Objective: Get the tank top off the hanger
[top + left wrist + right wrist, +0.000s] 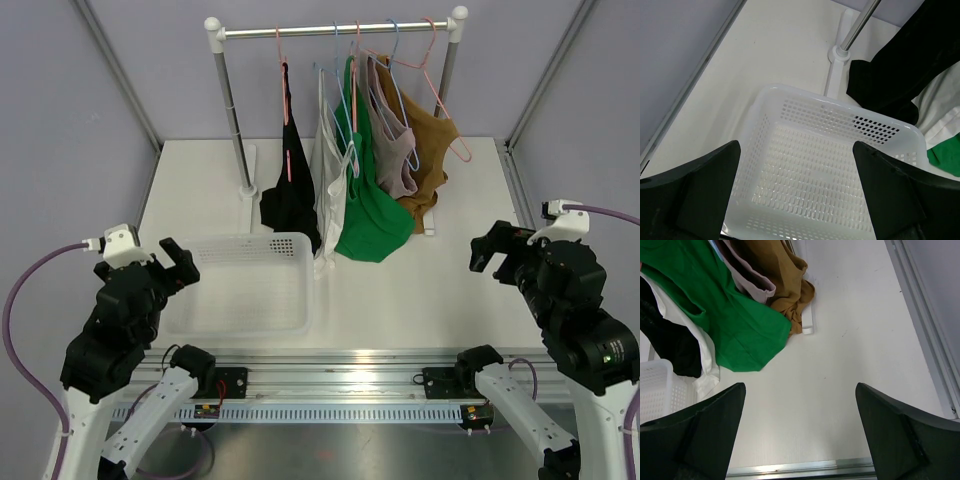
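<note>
Facing the white basket (pixel 245 240), the left gripper (pixel 178 262) holds its jaws spread wide and grips nothing. The left wrist view shows the basket's perforated floor. Only the top view shows the rail (pixel 335 29) and hangers (pixel 400 55), which carry the black tank top (pixel 290 200), white tank top (pixel 330 190), green tank top (pixel 365 215), mauve tank top (pixel 395 160) and brown tank top (pixel 425 150). The right gripper (pixel 497 250) is spread wide, empty and well apart from them.
</note>
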